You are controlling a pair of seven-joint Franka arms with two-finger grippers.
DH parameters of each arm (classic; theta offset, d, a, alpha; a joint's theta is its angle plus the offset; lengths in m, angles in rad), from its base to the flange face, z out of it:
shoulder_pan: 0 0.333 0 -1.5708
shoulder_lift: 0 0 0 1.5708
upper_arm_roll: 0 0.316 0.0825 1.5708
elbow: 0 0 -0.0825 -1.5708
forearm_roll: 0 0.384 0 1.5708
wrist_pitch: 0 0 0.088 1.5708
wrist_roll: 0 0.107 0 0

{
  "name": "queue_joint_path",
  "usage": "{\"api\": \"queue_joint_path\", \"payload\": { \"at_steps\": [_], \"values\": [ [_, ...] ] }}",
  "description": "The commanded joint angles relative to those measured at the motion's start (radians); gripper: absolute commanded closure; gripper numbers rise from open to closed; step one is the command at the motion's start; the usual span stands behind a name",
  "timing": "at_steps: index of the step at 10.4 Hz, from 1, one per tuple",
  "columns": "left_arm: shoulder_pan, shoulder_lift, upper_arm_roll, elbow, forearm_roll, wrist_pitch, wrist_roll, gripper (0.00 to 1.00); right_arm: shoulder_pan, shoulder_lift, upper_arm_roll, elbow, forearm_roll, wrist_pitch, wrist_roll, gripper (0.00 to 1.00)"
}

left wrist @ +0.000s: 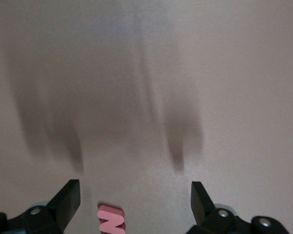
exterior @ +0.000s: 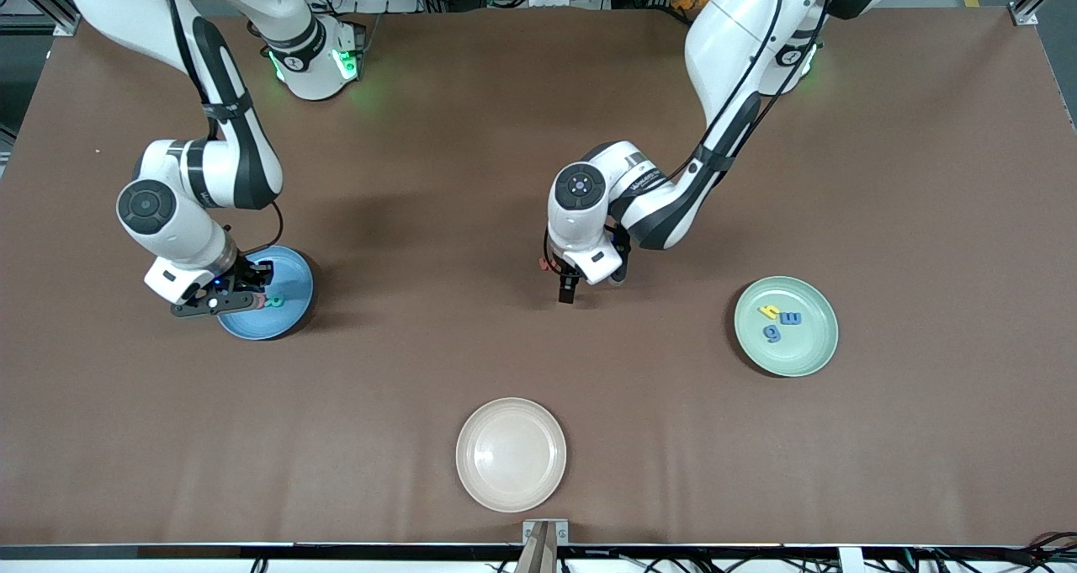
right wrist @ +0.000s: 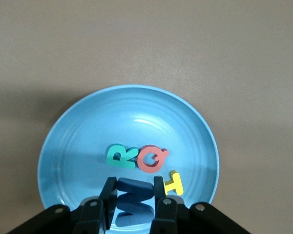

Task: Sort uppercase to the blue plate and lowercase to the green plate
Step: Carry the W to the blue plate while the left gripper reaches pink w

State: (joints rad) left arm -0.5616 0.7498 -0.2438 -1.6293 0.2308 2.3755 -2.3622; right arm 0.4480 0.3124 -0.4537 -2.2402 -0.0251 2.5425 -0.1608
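The blue plate (exterior: 290,272) (right wrist: 88,126) lies toward the right arm's end of the table. In it are a green R (right wrist: 119,156), a red Q (right wrist: 152,158) and a yellow H (right wrist: 174,183). My right gripper (exterior: 259,300) (right wrist: 134,183) is low over this plate, shut on the blue W (right wrist: 134,201). The green plate (exterior: 812,337) toward the left arm's end holds a yellow y (exterior: 768,310), a blue m (exterior: 791,318) and a blue g (exterior: 772,332). My left gripper (exterior: 568,292) (left wrist: 135,187) hangs open over mid-table. The red w (left wrist: 111,220) (exterior: 547,263) lies on the cloth between its fingers.
A cream plate (exterior: 511,453) sits near the table's edge closest to the front camera, midway along it. Brown cloth covers the table.
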Motion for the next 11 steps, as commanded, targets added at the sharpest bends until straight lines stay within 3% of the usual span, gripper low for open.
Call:
{"api": "queue_joint_path", "payload": {
  "at_steps": [1, 3, 7, 11],
  "values": [
    [-0.004, 0.008, 0.001, 0.029, -0.050, 0.004, -0.048, 0.00, -0.006, -0.006, 0.006, -0.048, 0.002, 0.067, -0.014, 0.92],
    [-0.021, 0.009, 0.003, 0.031, -0.056, 0.023, -0.080, 0.00, -0.005, -0.007, 0.007, -0.050, 0.004, 0.065, -0.013, 0.75],
    [-0.090, 0.042, 0.023, 0.026, -0.038, 0.091, -0.141, 0.00, -0.002, -0.009, 0.007, -0.048, 0.004, 0.059, -0.011, 0.62],
    [-0.104, 0.045, 0.046, 0.023, -0.036, 0.091, -0.141, 0.00, 0.001, -0.018, 0.007, -0.048, 0.004, 0.052, -0.010, 0.60]
  ]
}}
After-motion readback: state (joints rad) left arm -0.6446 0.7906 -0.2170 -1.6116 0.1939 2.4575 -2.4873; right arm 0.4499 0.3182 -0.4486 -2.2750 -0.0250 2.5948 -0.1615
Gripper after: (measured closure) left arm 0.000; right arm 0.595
